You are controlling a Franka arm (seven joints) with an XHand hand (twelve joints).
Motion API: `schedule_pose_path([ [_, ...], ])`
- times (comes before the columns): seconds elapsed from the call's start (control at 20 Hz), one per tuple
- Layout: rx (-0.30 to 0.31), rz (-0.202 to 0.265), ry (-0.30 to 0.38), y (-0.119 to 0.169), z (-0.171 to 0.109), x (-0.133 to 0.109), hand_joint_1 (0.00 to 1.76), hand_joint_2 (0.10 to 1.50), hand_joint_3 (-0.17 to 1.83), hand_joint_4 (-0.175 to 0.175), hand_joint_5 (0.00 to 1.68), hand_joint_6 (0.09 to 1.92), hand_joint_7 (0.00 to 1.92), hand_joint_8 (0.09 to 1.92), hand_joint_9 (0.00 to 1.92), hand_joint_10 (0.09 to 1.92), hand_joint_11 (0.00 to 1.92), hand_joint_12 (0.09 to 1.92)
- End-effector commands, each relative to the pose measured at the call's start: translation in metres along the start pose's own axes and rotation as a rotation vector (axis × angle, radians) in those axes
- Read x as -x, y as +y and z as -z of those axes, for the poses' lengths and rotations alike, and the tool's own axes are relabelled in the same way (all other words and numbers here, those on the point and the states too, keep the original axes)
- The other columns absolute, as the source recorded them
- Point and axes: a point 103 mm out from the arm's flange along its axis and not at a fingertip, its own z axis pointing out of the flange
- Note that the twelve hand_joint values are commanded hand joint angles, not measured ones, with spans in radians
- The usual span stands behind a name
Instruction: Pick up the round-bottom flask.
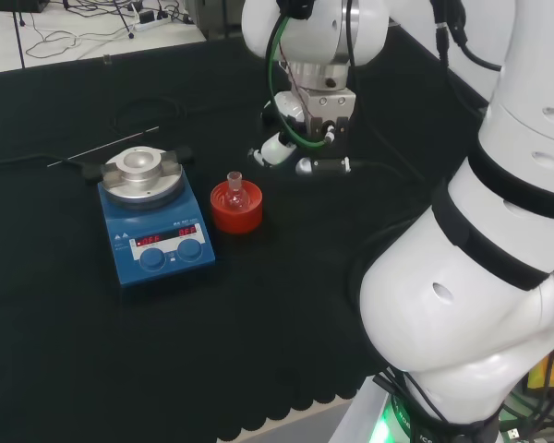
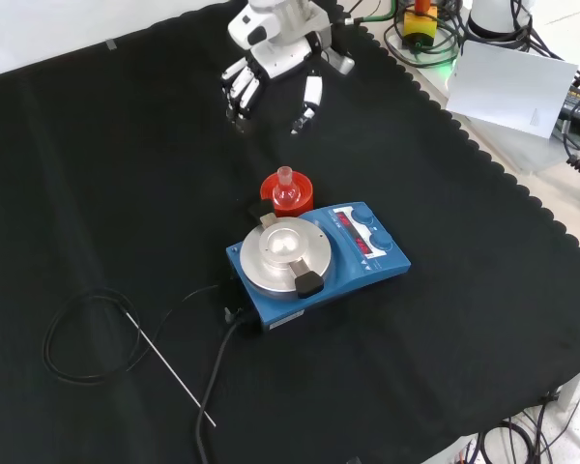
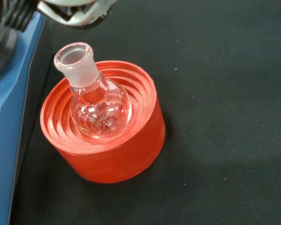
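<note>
Currently small clear glass round-bottom flask (image 3: 97, 101) sits upright in red ribbed ring stand (image 3: 107, 154), just right of blue hotplate stirrer (image 1: 157, 240) in head view. Hand (image 2: 271, 72) hovers apart, fingers relaxed, empty.

No legible text showing, red digits glowing on the blue hotplate (image 1: 157, 233) at left centre, unreadable

Bare cloth lies between the robot hand (image 1: 300, 148) and the flask (image 1: 234, 187); the blue hotplate (image 1: 155, 226) stands just beside its red stand (image 1: 236, 210).
</note>
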Motion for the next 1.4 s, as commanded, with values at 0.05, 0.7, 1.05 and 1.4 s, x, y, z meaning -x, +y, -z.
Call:
schedule_pose_path([
  [0.05,-0.055,0.015,0.024,0.019,-0.044,-0.002,0.85,0.63,0.59,-0.045,0.54,0.45,0.35,0.72,0.48,0.67,0.12,1.4],
  [0.7,-0.063,0.044,0.017,0.034,-0.055,-0.006,0.86,0.62,0.59,-0.046,0.56,0.49,0.36,0.73,0.49,0.68,0.16,1.39],
  [1.05,-0.066,0.063,0.012,0.035,-0.062,-0.013,0.87,0.61,0.6,-0.047,0.58,0.52,0.38,0.73,0.5,0.68,0.19,1.39],
  [1.4,-0.049,0.086,0.015,0.032,-0.064,-0.018,0.88,0.6,0.61,-0.048,0.58,0.57,0.37,0.73,0.51,0.67,0.2,1.38],
])
